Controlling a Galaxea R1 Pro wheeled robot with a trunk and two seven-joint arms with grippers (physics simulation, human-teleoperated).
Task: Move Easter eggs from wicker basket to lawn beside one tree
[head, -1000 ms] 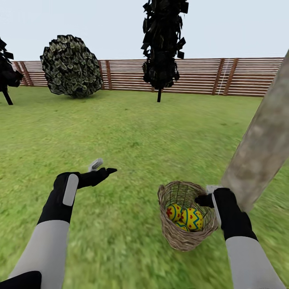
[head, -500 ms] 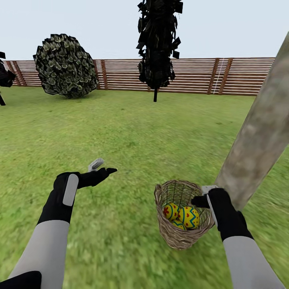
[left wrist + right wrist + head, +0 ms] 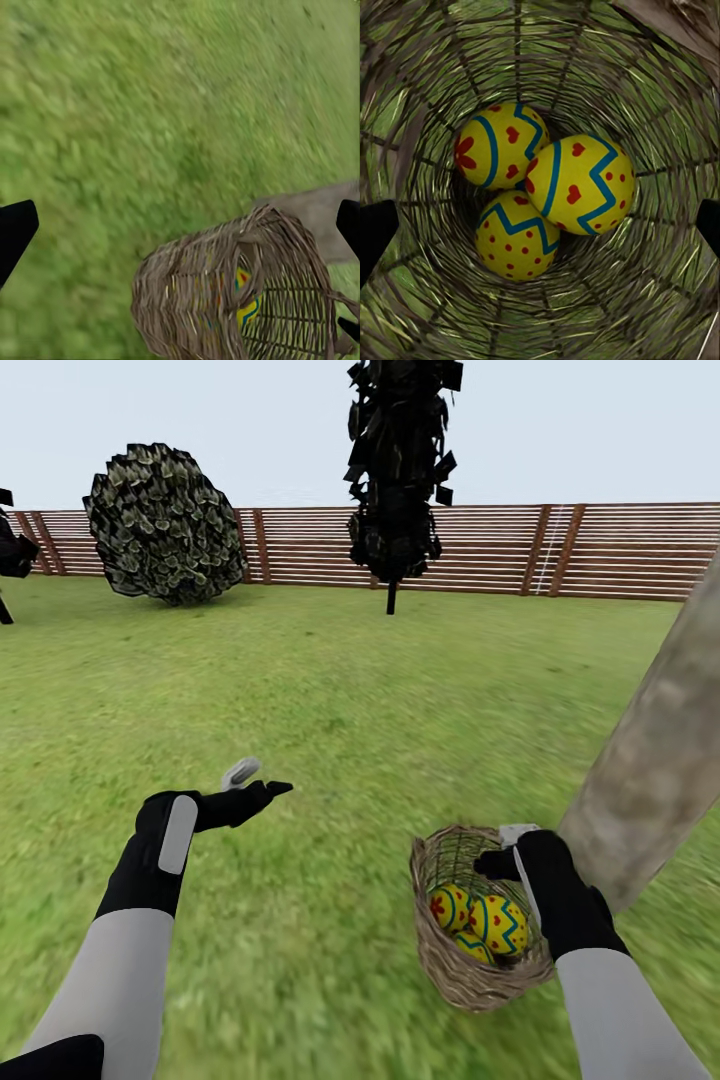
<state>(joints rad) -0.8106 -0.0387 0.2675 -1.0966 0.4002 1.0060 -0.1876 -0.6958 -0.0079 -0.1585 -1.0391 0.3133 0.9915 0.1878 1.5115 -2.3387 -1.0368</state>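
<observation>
Down in the lower right of the head view, the right end effector (image 3: 505, 850) is open over the mouth of the wicker basket (image 3: 470, 970), black fingers over the near-right edge. The basket sits tilted over the lawn (image 3: 330, 690), its open mouth facing up and toward the camera. Whether it touches the grass or hangs just above it cannot be told.

All three Easter eggs (image 3: 490, 925) are inside, bunched at the bottom. The right wrist view looks straight down the woven wall (image 3: 660, 300): one egg with red hearts (image 3: 499, 146), a larger one with a blue zigzag (image 3: 581, 184) pressed against it, and a third dotted in red (image 3: 514, 232) tucked beneath, all touching.

Just right of the basket rises the tree (image 3: 660, 760), a thick pale mottled trunk leaning toward the upper right corner, its base very near the basket.

Over at lower left, the left end effector (image 3: 255, 780) hangs above bare grass, fingers spread apart and holding nothing, well clear of the basket. Its wrist view catches the basket from the side (image 3: 225, 300), yellow and blue showing through the lattice.

Across the back, a brown slat fence (image 3: 600, 550) runs the width of the frame, with a round dark bush (image 3: 165, 525) at upper left and a thin-stemmed black-leaved tree (image 3: 398, 470) at top centre.
</observation>
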